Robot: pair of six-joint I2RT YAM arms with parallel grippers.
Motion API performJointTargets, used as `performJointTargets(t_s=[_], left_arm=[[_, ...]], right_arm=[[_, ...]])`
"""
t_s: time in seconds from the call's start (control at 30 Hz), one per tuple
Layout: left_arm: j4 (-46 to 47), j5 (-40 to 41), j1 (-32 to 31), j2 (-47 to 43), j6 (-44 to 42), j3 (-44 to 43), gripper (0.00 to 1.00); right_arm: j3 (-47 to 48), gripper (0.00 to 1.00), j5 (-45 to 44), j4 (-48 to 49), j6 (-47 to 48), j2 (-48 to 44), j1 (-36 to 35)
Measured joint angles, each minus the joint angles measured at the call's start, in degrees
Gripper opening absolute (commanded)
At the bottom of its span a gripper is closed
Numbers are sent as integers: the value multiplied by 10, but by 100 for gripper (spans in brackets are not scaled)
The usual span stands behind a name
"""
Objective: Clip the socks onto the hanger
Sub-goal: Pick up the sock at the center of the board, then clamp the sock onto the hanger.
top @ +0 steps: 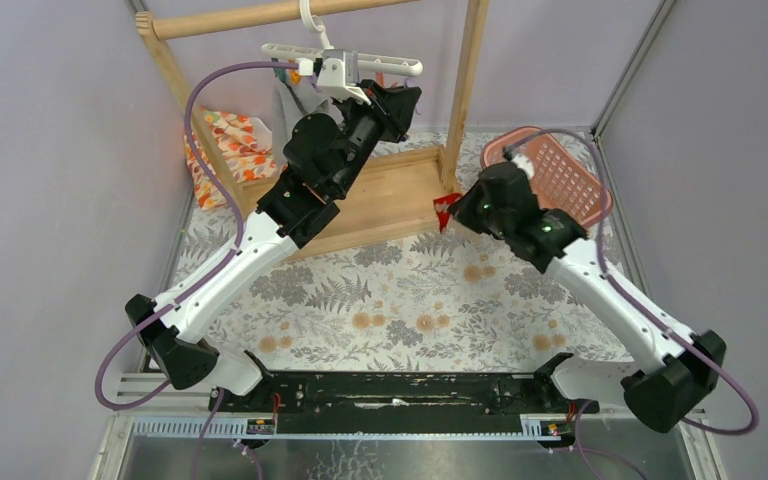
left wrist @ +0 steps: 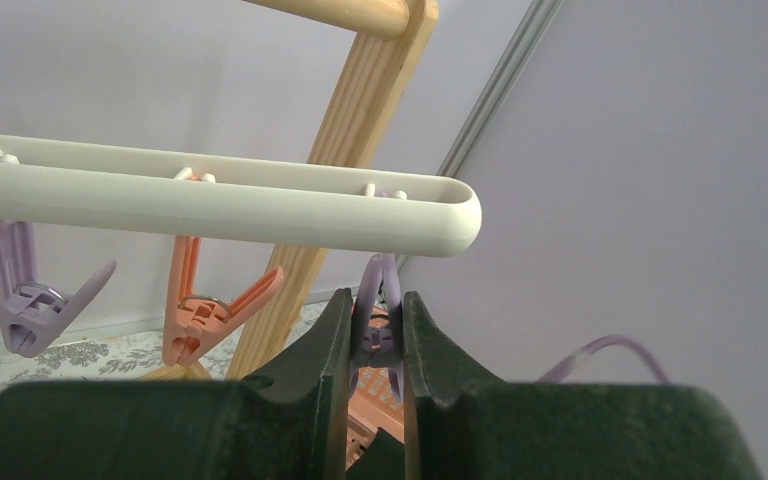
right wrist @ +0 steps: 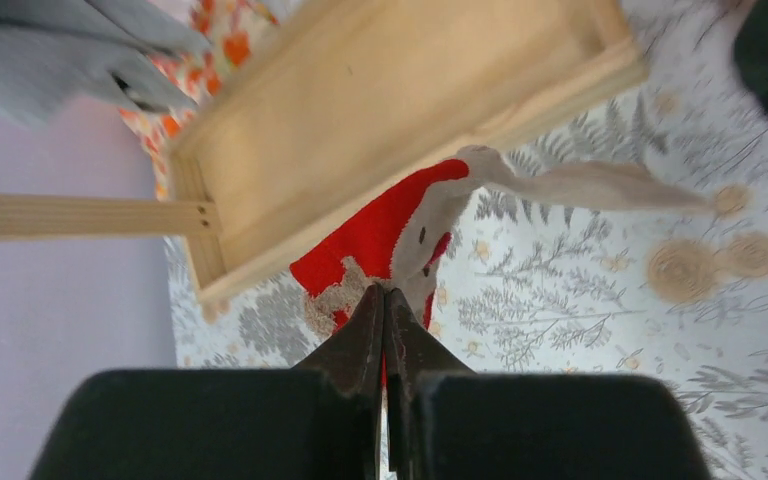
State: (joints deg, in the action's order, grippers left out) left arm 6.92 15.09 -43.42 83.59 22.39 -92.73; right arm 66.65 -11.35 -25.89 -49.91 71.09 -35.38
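The white hanger (top: 390, 65) hangs by its hook from the wooden rail. In the left wrist view its bar (left wrist: 210, 205) carries a purple clip (left wrist: 25, 300), an orange clip (left wrist: 205, 305) and an end purple clip (left wrist: 378, 330). My left gripper (left wrist: 377, 305) is shut on that end clip, squeezing its handles; it also shows in the top view (top: 410, 98). My right gripper (right wrist: 384, 292) is shut on the beige sock with the red end (right wrist: 380, 230), which dangles above the table by the wooden base's corner (top: 447, 208). The black sock is not in view.
The wooden rail frame (top: 465, 90) stands on a flat wooden base (top: 400, 195). An orange-and-white flower cloth (top: 235, 145) lies at the back left. A pink basket (top: 560, 175) sits at the back right. A grey fabric piece (right wrist: 50, 60) shows top left in the right wrist view.
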Motion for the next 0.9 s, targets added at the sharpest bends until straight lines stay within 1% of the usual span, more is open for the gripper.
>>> performJointTargets(t_s=[0.13, 0.23, 0.43, 0.7, 0.9], left_arm=[[0, 0, 0, 0, 0, 0, 0], [0, 0, 0, 0, 2, 0, 0], [0, -6, 0, 0, 15, 0, 0], [-1, -12, -1, 0, 40, 0, 0], [-5, -16, -1, 0, 69, 0, 0]], right_arm=[[60, 0, -13, -34, 24, -45, 30], [98, 0, -14, -40, 42, -73, 33], [109, 0, 12, -25, 86, -105, 33], [124, 0, 64, -17, 138, -49, 33], [199, 0, 79, -13, 165, 1, 33]])
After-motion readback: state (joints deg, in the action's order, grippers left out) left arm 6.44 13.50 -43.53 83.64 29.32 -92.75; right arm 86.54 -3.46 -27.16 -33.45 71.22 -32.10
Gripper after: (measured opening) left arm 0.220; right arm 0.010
